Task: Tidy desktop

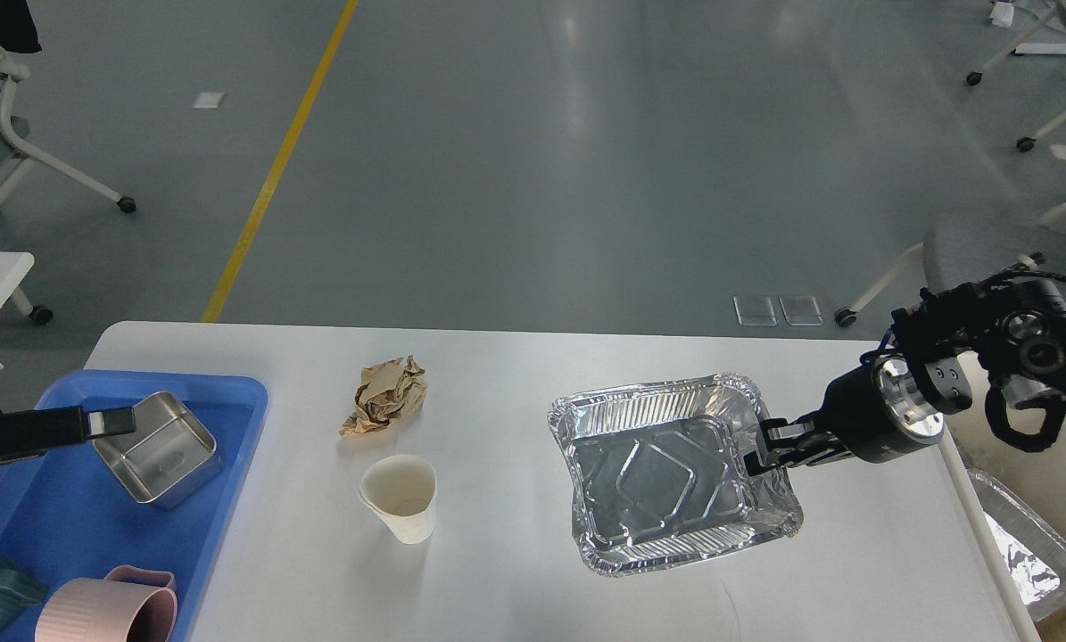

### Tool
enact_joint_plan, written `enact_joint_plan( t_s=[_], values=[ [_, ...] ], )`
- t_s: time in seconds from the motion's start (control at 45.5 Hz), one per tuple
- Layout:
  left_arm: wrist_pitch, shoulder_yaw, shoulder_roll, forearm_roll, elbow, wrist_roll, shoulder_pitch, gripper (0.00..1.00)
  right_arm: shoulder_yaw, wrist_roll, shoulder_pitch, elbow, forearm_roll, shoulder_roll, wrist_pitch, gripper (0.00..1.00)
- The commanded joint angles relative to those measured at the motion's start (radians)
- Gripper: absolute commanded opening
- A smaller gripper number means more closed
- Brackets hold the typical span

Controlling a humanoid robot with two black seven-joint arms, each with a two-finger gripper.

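L claw (113, 421) is open near steel tin (158, 448) in blue tray (229, 419), not holding it; paper wad (385, 395) & cup (400, 497) wait mid-counter (497, 588); R claw (758, 450) pinches foil pan (671, 470) wall, prob for binning

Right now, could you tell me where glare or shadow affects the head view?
Head view: glare streaks the foil tray held by the right gripper; pale light reflections sheen the grey floor; soft shadows fall beside the paper cup and crumpled brown paper on the desktop; focus is sharp.
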Motion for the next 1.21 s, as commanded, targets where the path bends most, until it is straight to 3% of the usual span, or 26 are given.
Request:
enact_joint_plan(
  t_s=[0.0,0.154,0.22,0.439,0.549,1.032,1.186],
  values=[
    [-0.011,-0.002,0.119,0.001,-0.061,0.001,-0.009,0.94,0.001,-0.001,0.0,-0.001,-0.001,0.0,0.0,0.0],
    [-0.026,-0.009,0.225,-0.003,-0.104,-0.01,-0.043,0.94,0.001,-0.001,-0.003,-0.001,-0.004,0.0,0.0,0.0],
    [-0.081,-0.01,0.286,-0.003,-0.117,-0.03,-0.124,0.94,0.001,-0.002,-0.001,-0.001,-0.002,0.002,0.0,0.0],
    [-0.365,-0.009,0.3,-0.005,-0.118,-0.015,-0.456,0.94,0.001,-0.004,-0.001,-0.002,-0.004,0.002,0.0,0.0],
    [-0.419,0.001,0.268,-0.005,-0.117,0.001,-0.529,0.94,-0.001,-0.004,-0.001,-0.002,-0.004,0.002,0.0,0.0],
    [-0.306,0.134,-0.145,0.001,-0.088,0.372,-0.524,0.94,0.002,-0.004,-0.001,-0.002,-0.004,0.002,0.0,0.0],
    [-0.217,0.231,-0.297,0.032,-0.042,0.436,-0.507,0.94,0.005,-0.004,-0.003,-0.002,-0.004,0.002,0.0,0.0]
  ],
)
